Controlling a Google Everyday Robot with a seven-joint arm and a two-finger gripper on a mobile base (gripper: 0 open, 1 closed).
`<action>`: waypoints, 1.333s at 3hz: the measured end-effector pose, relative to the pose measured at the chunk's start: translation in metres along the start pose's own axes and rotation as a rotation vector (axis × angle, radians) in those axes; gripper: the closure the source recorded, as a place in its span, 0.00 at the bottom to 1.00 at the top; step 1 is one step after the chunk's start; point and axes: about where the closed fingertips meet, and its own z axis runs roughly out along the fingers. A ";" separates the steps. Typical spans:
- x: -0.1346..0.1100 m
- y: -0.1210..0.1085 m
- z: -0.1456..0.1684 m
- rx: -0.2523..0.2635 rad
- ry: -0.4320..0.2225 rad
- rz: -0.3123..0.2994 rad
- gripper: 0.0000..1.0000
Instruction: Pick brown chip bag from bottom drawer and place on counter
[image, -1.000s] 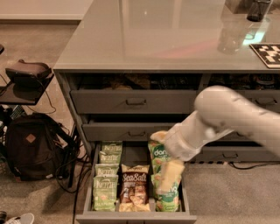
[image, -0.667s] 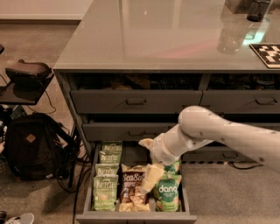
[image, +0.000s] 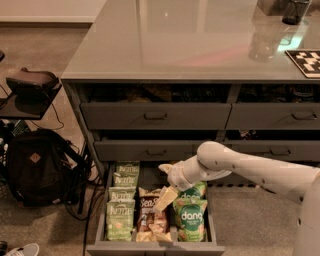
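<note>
The bottom drawer (image: 152, 248) of the left-hand stack stood pulled out toward the camera, its low dark grey front nearest the lens and the two drawers above it shut. Snack bags lay flat inside in three rows. The brown chip bag (image: 148, 216) was in the middle row, between the pale green Kettle bags (image: 120, 216) on the left and the green dang bags (image: 190, 219) on the right, with a narrow gap on each side. Its long axis ran front to back along the drawer. The cream end pointed toward the cabinet, the chip-pictured end toward the drawer front, and the white script read upright from the camera side. It lay close to square with the drawer walls.

The white arm (image: 250, 167) came in from the right, low across the front of the cabinet. Its gripper (image: 163, 200) hung over the middle row, slanting down and to the left, with its pale tip over the upper right corner of the brown bag. Contact with the bag could not be made out. The gripper was spread fully open.

Above the cabinet stretched the glossy grey table (image: 170, 45), with a clear container (image: 262, 44) and a checkered marker (image: 306, 62) near its right end. A black backpack (image: 32, 167) sat on the floor to the left.
</note>
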 end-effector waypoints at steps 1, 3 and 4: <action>0.000 0.000 0.000 0.000 0.000 0.000 0.00; 0.026 -0.045 0.052 0.047 0.007 -0.047 0.00; 0.048 -0.061 0.084 0.053 0.041 -0.060 0.00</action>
